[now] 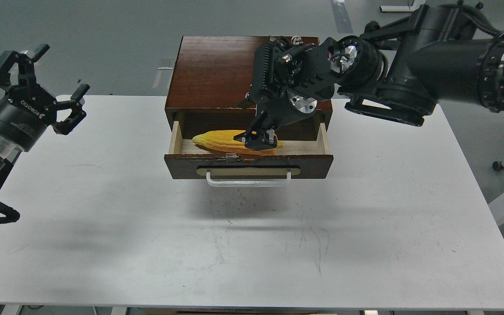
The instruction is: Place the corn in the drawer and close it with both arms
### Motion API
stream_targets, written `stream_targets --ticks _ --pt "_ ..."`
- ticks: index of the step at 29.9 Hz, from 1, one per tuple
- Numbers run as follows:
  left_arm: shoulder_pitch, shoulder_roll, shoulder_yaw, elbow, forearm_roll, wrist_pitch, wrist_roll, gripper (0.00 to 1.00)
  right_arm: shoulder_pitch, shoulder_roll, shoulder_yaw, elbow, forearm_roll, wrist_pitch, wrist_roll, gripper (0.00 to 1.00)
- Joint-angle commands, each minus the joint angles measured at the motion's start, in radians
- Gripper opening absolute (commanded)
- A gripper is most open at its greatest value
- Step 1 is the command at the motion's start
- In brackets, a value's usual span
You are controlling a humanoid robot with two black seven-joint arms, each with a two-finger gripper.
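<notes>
The yellow, tapered toy corn cob [221, 139] lies lengthwise inside the pulled-out dark reddish-brown wooden drawer [249, 165] of the brown cabinet [217, 72], its point toward the left wall. The right arm's black jaws [260, 139] reach down into the drawer and are closed on the cob's right part. The left arm's jaws [55, 87] hang spread open and empty above the white surface [252, 245], well apart from the cabinet.

The left arm's wrist [21, 114] bears the white word "ROBOTIQ".
</notes>
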Motion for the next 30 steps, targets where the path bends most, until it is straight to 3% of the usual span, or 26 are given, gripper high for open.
stream_targets --ticks 1,5,9,12,17,24,30 --pt "0.000 -0.001 0.000 0.000 0.000 0.000 0.000 1.00 0.036 -0.065 0.102 0.002 0.085 0.007 0.000 0.83" --pt "0.000 -0.001 -0.002 0.000 0.000 0.000 0.000 1.00 0.070 -0.154 0.148 0.003 0.307 0.007 0.000 0.95" --pt "0.000 -0.002 -0.002 0.000 0.000 0.000 0.000 1.00 0.042 -0.286 0.249 0.003 0.538 0.009 0.000 0.98" --pt "0.000 -0.004 0.000 0.000 0.000 0.000 0.000 1.00 -0.046 -0.381 0.344 0.005 0.685 0.007 0.000 0.99" --pt "-0.002 -0.012 0.000 0.000 0.002 0.000 0.000 1.00 -0.359 -0.559 0.683 0.003 0.895 0.004 0.000 0.99" --pt "-0.002 -0.036 0.000 0.001 0.008 0.000 0.000 1.00 -0.887 -0.587 1.164 -0.012 0.958 -0.002 0.000 0.99" --pt "-0.002 -0.038 0.003 0.001 0.032 0.000 0.000 1.00 -1.125 -0.523 1.321 -0.046 1.150 0.006 0.000 1.00"
